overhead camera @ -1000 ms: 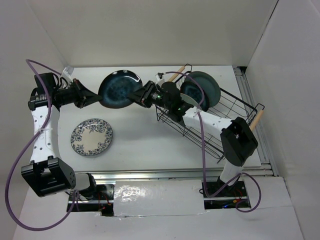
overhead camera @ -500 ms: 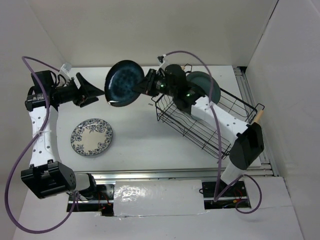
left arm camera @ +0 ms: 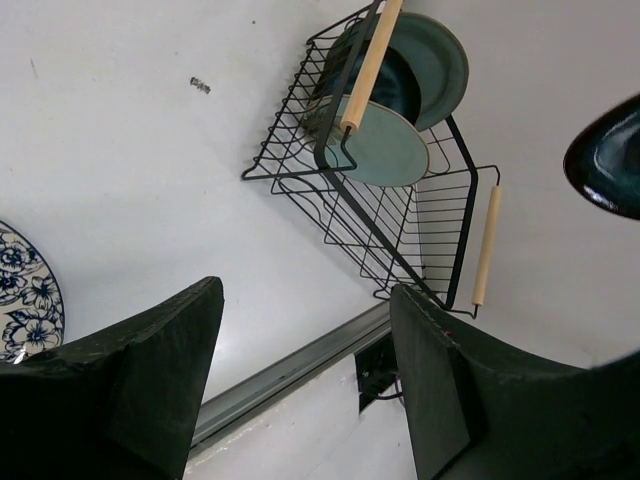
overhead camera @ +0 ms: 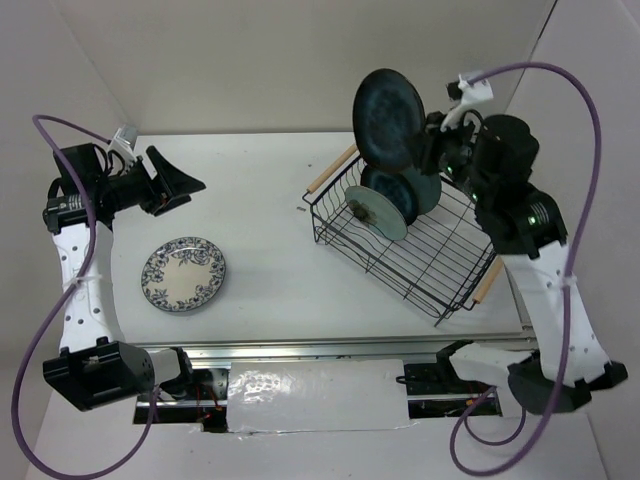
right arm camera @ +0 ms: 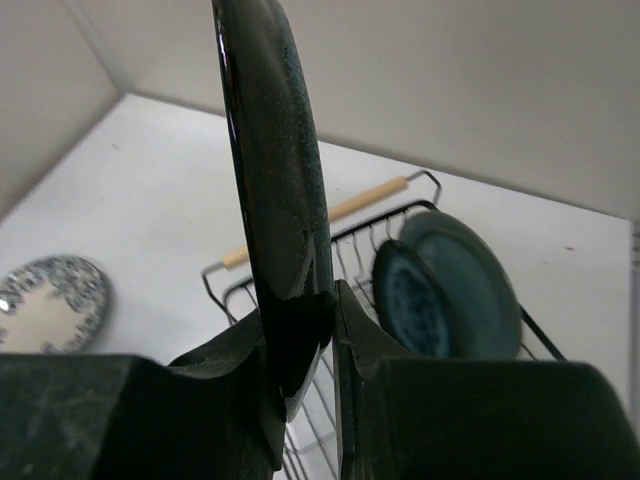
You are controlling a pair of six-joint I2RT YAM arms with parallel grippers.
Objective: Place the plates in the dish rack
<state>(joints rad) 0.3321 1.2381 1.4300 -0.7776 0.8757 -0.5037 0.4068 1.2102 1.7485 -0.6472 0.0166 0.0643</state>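
My right gripper is shut on the rim of the glossy dark navy plate, which it holds on edge above the far end of the black wire dish rack. In the right wrist view the navy plate stands edge-on, pinched between my fingers. Three plates stand in the rack, a grey-teal one, a dark navy one and a smaller pale mint one. The white and blue floral plate lies flat at the left. My left gripper is open and empty beyond it, off the table.
The rack sits slanted at the right, with wooden handles at its far left and near right. A small dark speck lies on the table left of it. White walls close in on three sides.
The left gripper opened and let go of the navy plate. The right arm swung the plate right and up, from mid-table to over the rack.
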